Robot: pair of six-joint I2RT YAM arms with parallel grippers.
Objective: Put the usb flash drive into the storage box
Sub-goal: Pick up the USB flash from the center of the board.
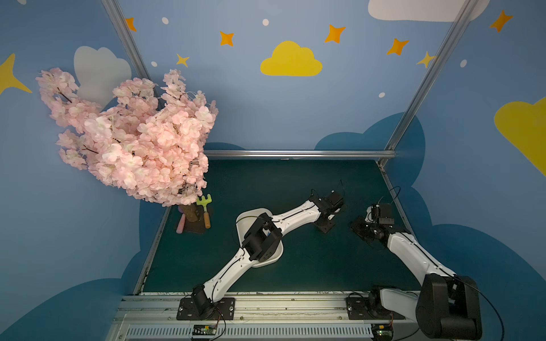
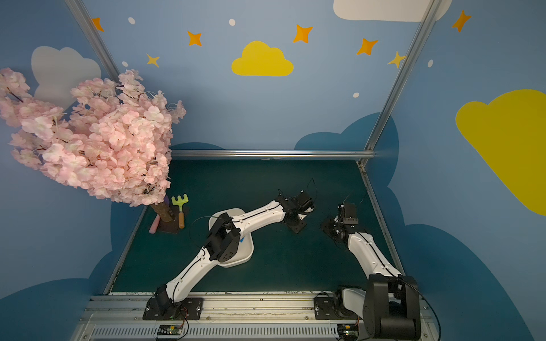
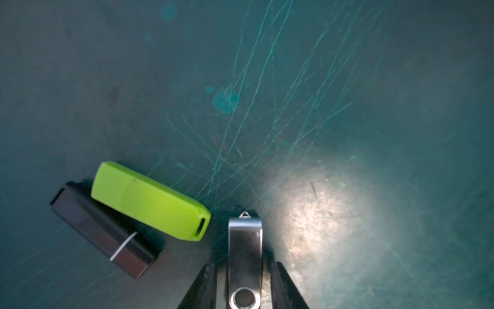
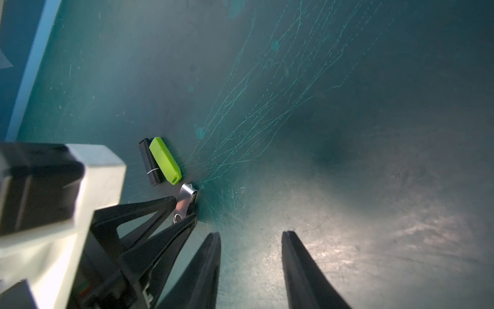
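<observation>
Both top views dim, cool blue cast. Dark green scratched table mat (image 1: 295,189) murky; blue painted walls (image 1: 266,118) brighter higher up. Wide-angle bend at edges: aluminium frame posts (image 1: 427,79) lean outward. Pink blossom tree (image 1: 127,133) best lit, slightly soft. Left wrist view: warm glare patch (image 3: 320,198) on mat, corners fall off dark; lime-green plastic stick (image 3: 149,200) and dark brown stick (image 3: 101,230) slightly blurred, short soft shadows; silver metal swivel stick (image 3: 244,248) mirrors light. Right wrist view: similar glare on mat; white-and-black wrist housing (image 4: 53,187) near lens, smeared, out of focus.
</observation>
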